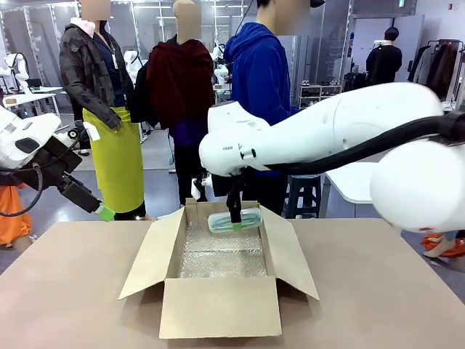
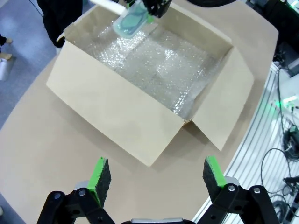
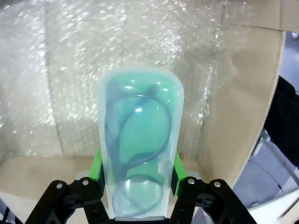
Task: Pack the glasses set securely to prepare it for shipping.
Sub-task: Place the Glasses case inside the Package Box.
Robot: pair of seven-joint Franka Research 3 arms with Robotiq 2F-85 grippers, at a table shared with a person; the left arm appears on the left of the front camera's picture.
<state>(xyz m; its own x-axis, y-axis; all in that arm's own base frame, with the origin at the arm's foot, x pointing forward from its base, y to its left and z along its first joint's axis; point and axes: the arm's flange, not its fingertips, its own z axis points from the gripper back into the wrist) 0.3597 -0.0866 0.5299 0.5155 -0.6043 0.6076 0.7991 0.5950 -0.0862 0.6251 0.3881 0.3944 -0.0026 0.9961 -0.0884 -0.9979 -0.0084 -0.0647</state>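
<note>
Brown surface [image 1: 378,291], carrying one open cardboard box [image 1: 218,309] at its middle, all four flaps spread outward. Three people stand beyond the far edge, the nearest in a blue hooded top [image 1: 260,73] directly behind the box. The white right arm reaches across from the right above the box's far end. Box contents: a bubble-wrap sheet [image 1: 221,254] lining the floor and running up the walls; nothing else lies on it. Mint-green eyeglass case [image 3: 138,140], translucent, with dark-rimmed glasses visible through it: held crosswise over the far end of the box, at about rim height, above the lining; contact with the lining cannot be told. Right gripper [image 1: 235,220]: clenched on the case, one green pad pressed against each long side. Left gripper [image 2: 156,175]: released, jaws spread wide and holding nothing, hanging over the bare surface on the left, clear of the box.
</note>
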